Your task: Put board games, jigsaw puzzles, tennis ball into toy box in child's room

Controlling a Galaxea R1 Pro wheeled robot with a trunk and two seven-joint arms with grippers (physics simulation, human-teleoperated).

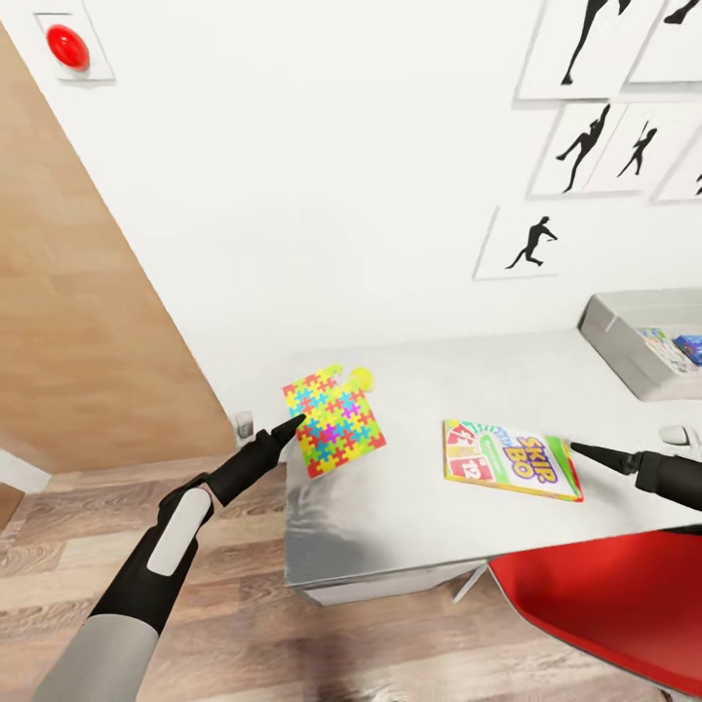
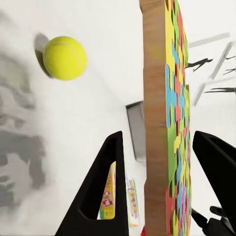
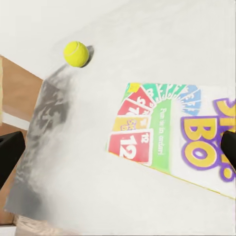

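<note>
At the left, the left gripper (image 1: 292,422) reaches over the table's (image 1: 429,507) left edge with its tip at a puzzle (image 1: 334,420). In the left wrist view the puzzle (image 2: 164,123) stands on edge between the two black fingers (image 2: 105,191), which hold it raised off the table. In the head view the puzzle appears tilted up near the table's rear left corner. Just behind it, partly hidden, sits the ball (image 1: 362,377), close to the back edge; the wrist views show the ball (image 2: 64,57) (image 3: 76,53) resting on the grey top.

Toward the middle of the table, near the front edge, the SKIP BO box (image 1: 511,459) lies flat, face up. The right gripper (image 1: 585,450) points at the box's right end from just beside it; whether its jaws are spread or closed cannot be told.

At the table's right rear, the toy box (image 1: 612,336) stands with printed items inside. A red chair (image 1: 604,604) is tucked at the front right.
</note>
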